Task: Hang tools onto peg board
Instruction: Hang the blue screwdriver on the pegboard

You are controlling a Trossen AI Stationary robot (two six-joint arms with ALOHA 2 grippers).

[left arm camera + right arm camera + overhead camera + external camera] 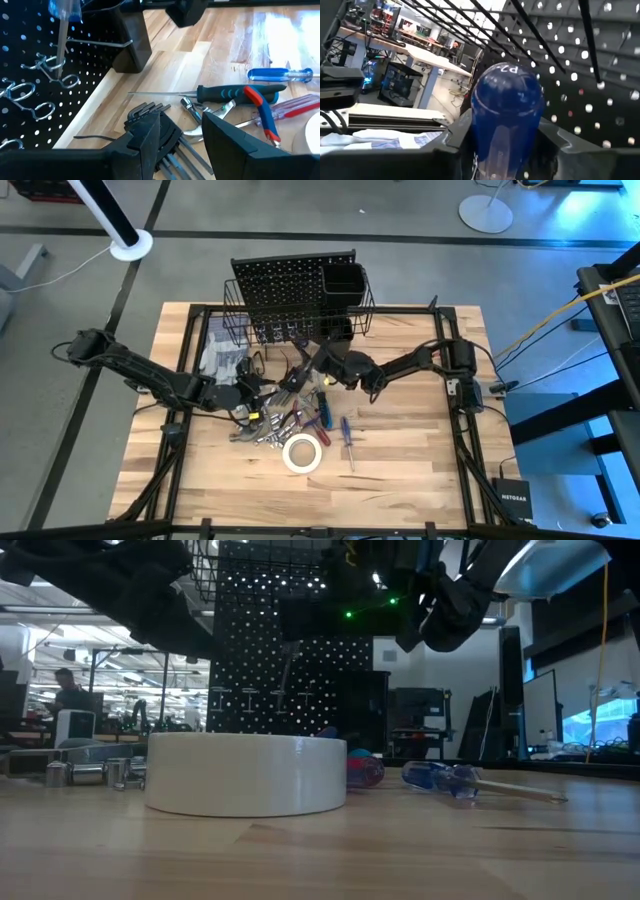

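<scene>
Your right gripper is clamping a blue-handled screwdriver between its fingers, right up at the peg board, which is standing upright at the far edge of the surface. From your left wrist camera you're seeing that same screwdriver's blue handle and metal shaft pointing down toward a wire ring hook on the board; I can't tell whether the tip is actually sitting in the ring or just next to it.

Your left gripper is hanging low over the tool pile with its fingers apart and nothing between them. Right under and just beyond it you're looking at a fanned hex key set, a black-handled screwdriver with a long thin shaft, red-handled pliers, another blue screwdriver and a red-handled screwdriver.

From above, that pile is lying around the middle of the surface, with the white tape roll on its near side and a blue screwdriver just right of it. Grey gloves are lying on the left, near the board's wire basket. The black cup is sitting at the board's right end.
</scene>
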